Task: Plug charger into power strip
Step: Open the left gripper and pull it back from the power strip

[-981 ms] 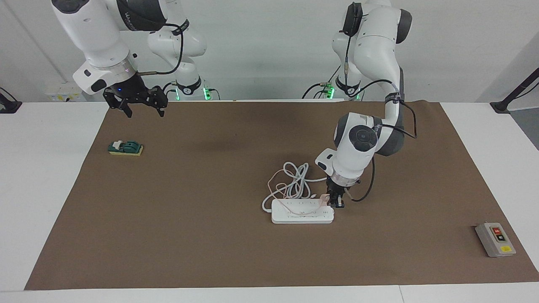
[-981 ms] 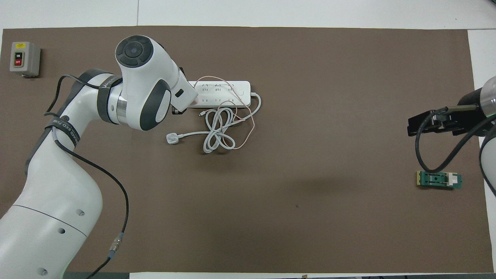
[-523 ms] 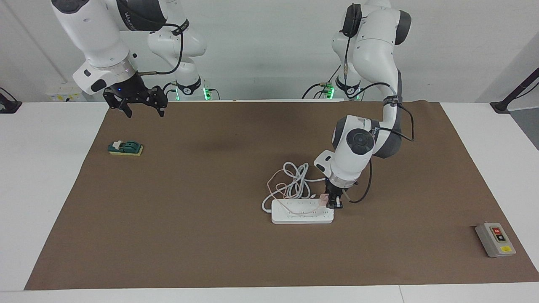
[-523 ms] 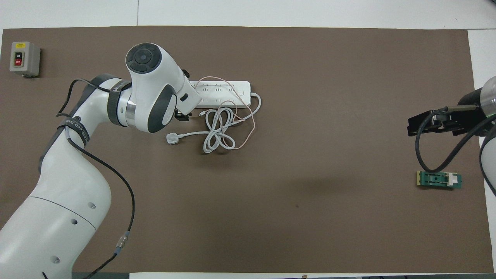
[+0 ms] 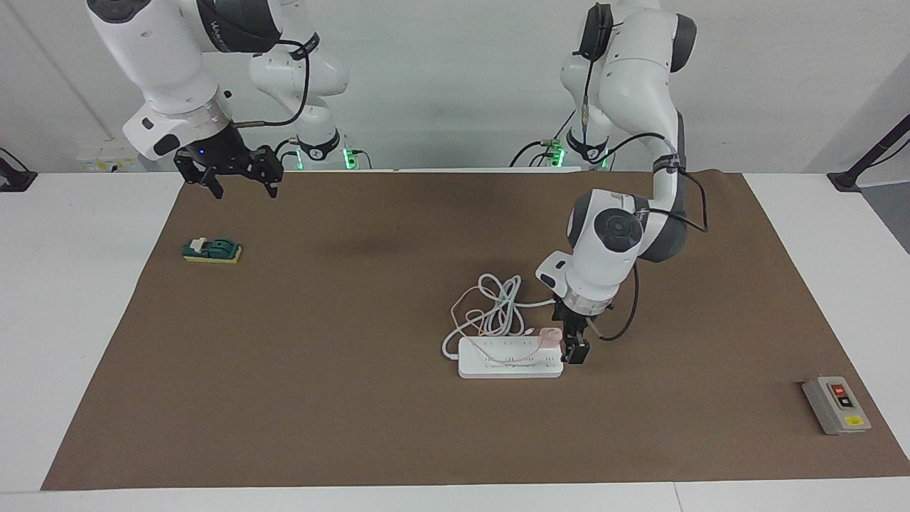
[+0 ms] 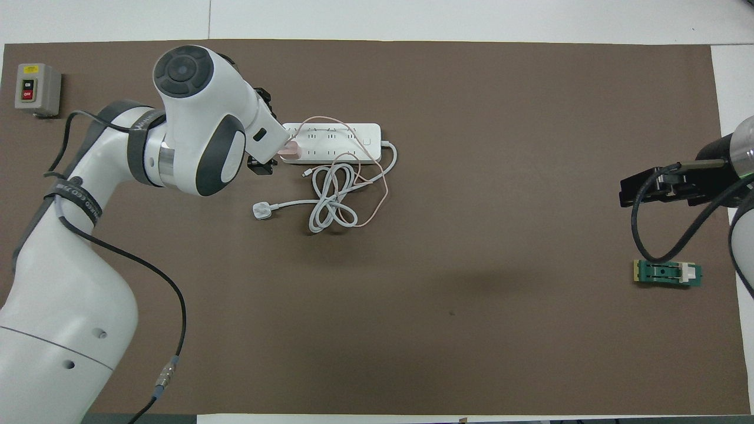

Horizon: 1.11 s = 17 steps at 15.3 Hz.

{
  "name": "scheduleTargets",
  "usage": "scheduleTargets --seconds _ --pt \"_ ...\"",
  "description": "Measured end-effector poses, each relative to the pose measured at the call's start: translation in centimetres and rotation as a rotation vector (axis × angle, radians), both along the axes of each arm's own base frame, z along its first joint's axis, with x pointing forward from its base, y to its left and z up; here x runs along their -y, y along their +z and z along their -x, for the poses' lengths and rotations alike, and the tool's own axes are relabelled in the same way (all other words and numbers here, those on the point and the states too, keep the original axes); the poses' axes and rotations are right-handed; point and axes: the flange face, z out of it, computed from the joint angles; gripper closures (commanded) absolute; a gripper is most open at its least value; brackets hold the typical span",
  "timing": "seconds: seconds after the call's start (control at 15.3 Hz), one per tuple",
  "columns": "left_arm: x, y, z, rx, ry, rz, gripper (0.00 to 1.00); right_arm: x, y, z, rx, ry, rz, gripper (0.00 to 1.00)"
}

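Since the earlier frames the left gripper [image 5: 574,350] has let go of the charger [image 5: 549,333] and risen a little; its fingers now stand apart with nothing between them, low beside the end of the power strip [image 5: 510,358]. The charger sits on top of the strip at that same end, on the edge nearer the robots, its pink cable [image 5: 466,313] looping away over the coiled white cord [image 5: 498,302]. In the overhead view the charger [image 6: 289,151] shows as a pink block at the strip's [image 6: 336,143] end, partly under the arm's wrist.

It looks seated and upright (whether the prongs are fully home cannot be read from here), so the plugging step appears done. What seems left is for the left arm to lift clear. The right gripper [image 5: 242,183] waits open and empty, raised above the mat's edge at the right arm's end, near the green block [image 5: 212,250].
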Motion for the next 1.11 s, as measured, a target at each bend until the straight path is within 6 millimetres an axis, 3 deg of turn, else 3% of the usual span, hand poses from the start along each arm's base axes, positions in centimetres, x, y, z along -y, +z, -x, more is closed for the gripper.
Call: scheduleTargets --seconds 0.2,0.46,0.72,0.92,1.11 --pt "-2.4 5.5 1.0 -0.033 0.127 0.022 0.0 0.0 0.0 0.0 0.0 0.0 0.0 0.0" --pt "-4.1 13.7 4.2 -0.065 0.316 0.044 0.0 0.0 0.0 0.0 0.0 0.0 0.0 0.0" --pt "-9.0 22.1 7.7 -0.082 0.485 0.048 0.0 0.0 0.0 0.0 0.0 0.0 0.0 0.0" --pt "-12.3 24.1 8.9 -0.131 0.627 0.028 0.0 0.0 0.0 0.0 0.0 0.0 0.0 0.0" --pt "-13.9 24.8 8.9 -0.156 0.946 0.028 0.0 0.0 0.0 0.0 0.0 0.0 0.0 0.0"
